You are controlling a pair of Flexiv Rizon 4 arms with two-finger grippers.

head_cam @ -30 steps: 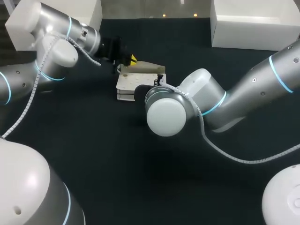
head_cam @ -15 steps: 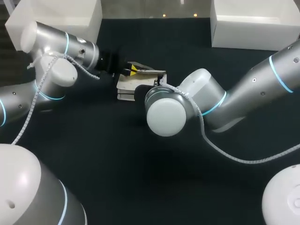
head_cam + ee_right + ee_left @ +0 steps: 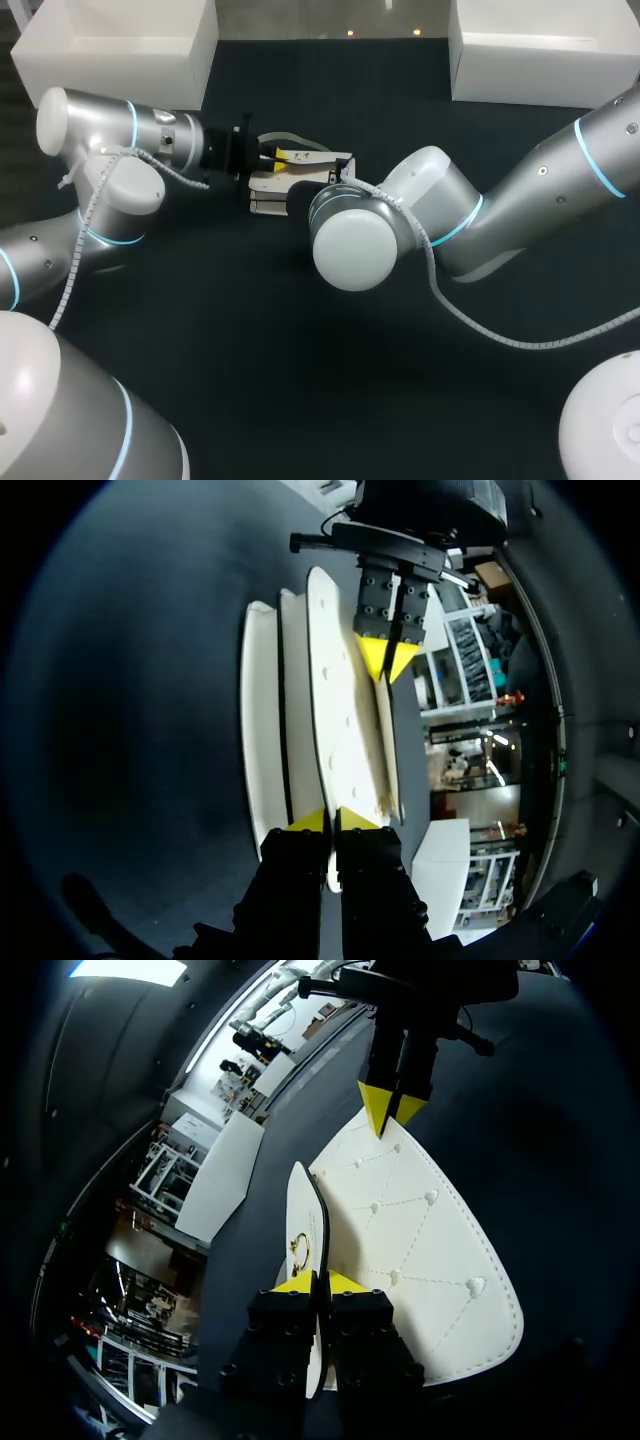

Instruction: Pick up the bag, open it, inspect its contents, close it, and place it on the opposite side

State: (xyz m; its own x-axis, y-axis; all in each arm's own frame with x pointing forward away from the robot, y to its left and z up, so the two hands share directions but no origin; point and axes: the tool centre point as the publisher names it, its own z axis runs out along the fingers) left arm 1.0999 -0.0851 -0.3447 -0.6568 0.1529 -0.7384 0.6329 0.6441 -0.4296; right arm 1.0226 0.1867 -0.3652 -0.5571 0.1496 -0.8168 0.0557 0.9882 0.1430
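Lying on the dark table (image 3: pixel 250 330) toward its far middle, the white quilted bag (image 3: pixel 268 186) is caught between both arms, which meet it from opposite ends. The left gripper (image 3: pixel 318 1282) is clenched on a thin raised flap at its end, yellow tips pressed on either face. The right gripper (image 3: pixel 332 820) pinches the edge of a panel at the opposite end in the same way.
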